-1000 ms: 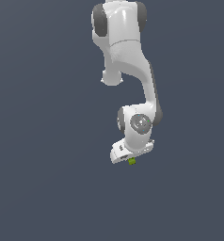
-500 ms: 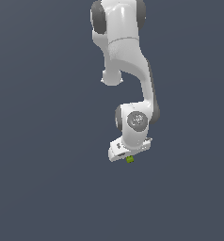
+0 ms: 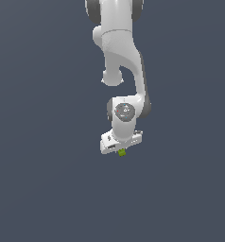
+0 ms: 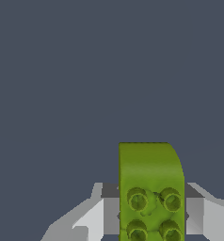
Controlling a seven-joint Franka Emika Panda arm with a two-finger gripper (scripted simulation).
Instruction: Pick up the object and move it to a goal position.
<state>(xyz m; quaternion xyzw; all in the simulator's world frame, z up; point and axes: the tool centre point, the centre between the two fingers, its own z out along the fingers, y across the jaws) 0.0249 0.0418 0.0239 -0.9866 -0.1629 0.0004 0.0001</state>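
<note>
The object is a tiny lime-green block (image 3: 122, 152) poking out below my white gripper (image 3: 121, 150) in the exterior view. In the wrist view the block (image 4: 150, 188) fills the space between the two grey fingers (image 4: 92, 216), with round dark studs on its face. My gripper is shut on the block and holds it off the ground. The fingertips themselves are hidden behind the hand in the exterior view.
The white arm (image 3: 121, 61) reaches down from the top of the exterior view. Around it is only a plain dark blue-grey ground (image 3: 48, 179).
The arm and the held block have shifted a little toward the exterior view's left and slightly upward. The grip on the block is unchanged.
</note>
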